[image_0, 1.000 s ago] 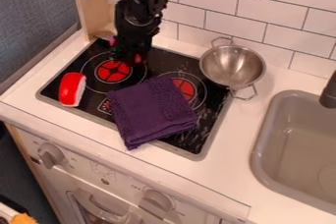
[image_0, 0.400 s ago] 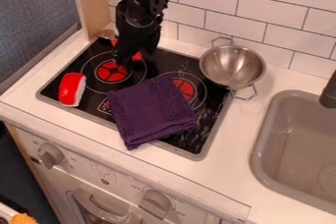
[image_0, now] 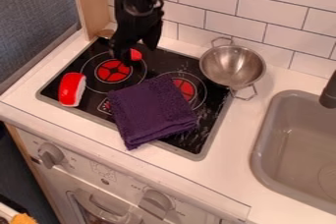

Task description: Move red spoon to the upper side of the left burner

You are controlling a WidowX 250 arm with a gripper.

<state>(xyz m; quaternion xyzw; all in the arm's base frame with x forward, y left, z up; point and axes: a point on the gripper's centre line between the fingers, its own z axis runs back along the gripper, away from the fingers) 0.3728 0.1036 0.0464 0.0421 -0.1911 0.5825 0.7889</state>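
Spreading and rising slightly since the earlier frames, the black gripper (image_0: 135, 53) now stands with its fingers apart, which I take as the spoon being let go. Left to right, I have a red-and-white object (image_0: 71, 89) on the stovetop's left side, then the left burner (image_0: 113, 71). Just at its upper right, a red piece of what I judge to be the spoon (image_0: 136, 55) shows between the fingers, the rest hidden. That looks close to goal; I'd lift clear, avoiding a snag, and check. Farther right lie the purple cloth (image_0: 154, 111) and metal pot (image_0: 232, 66).
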